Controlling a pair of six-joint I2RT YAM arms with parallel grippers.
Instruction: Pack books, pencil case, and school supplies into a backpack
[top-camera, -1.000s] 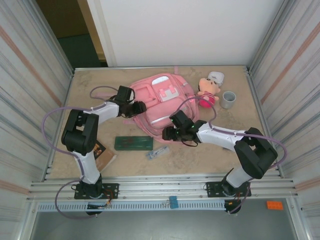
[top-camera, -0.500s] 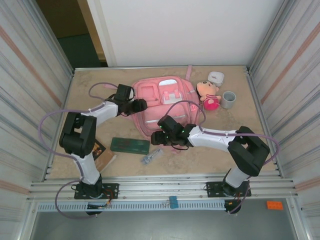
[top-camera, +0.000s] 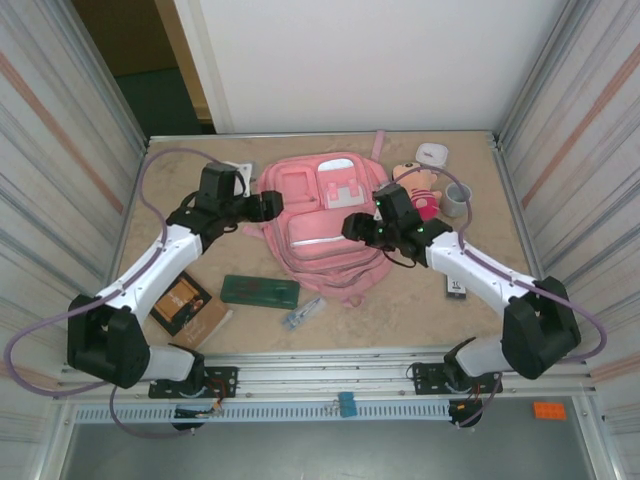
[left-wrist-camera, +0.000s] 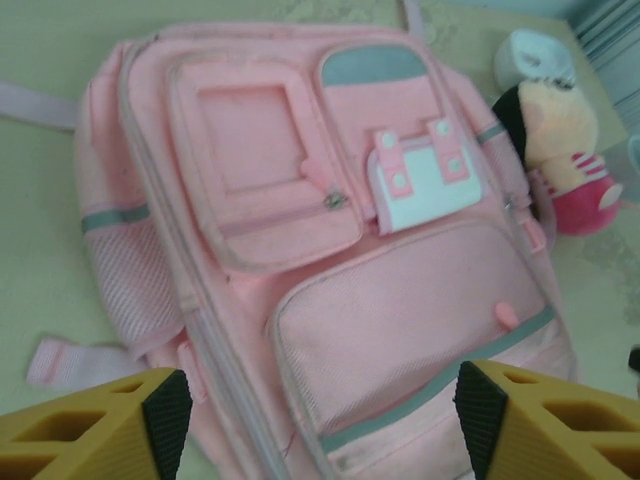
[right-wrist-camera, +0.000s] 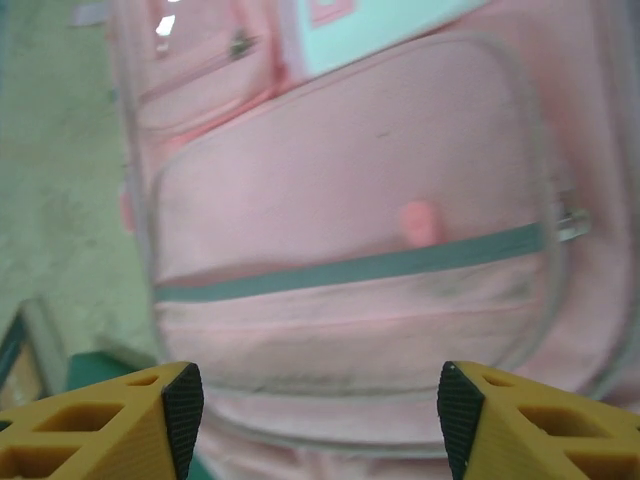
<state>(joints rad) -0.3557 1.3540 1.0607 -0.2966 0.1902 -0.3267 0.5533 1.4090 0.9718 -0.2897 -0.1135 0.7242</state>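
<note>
Backpack (top-camera: 325, 215) lies flat mid-table, zipped shut I think, left gripper (top-camera: 271, 204) and right gripper (top-camera: 351, 228) hover over its sides spread and empty, so pin one edge, tug the main zip (left-wrist-camera: 203, 305).

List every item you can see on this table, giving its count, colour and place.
backpack: one, pink, lying flat in the centre
pencil case: one, dark green, in front of the backpack
pen-like item: one, clear-silver, right of the pencil case
book: brown-tan, near left; cannot tell whether one or two
plush doll: one, pink, right of the backpack
cup: one, grey, right of the doll
small container: one, white, behind the doll
left gripper: open, at the backpack's left side
right gripper: open, over the backpack's right side
</note>
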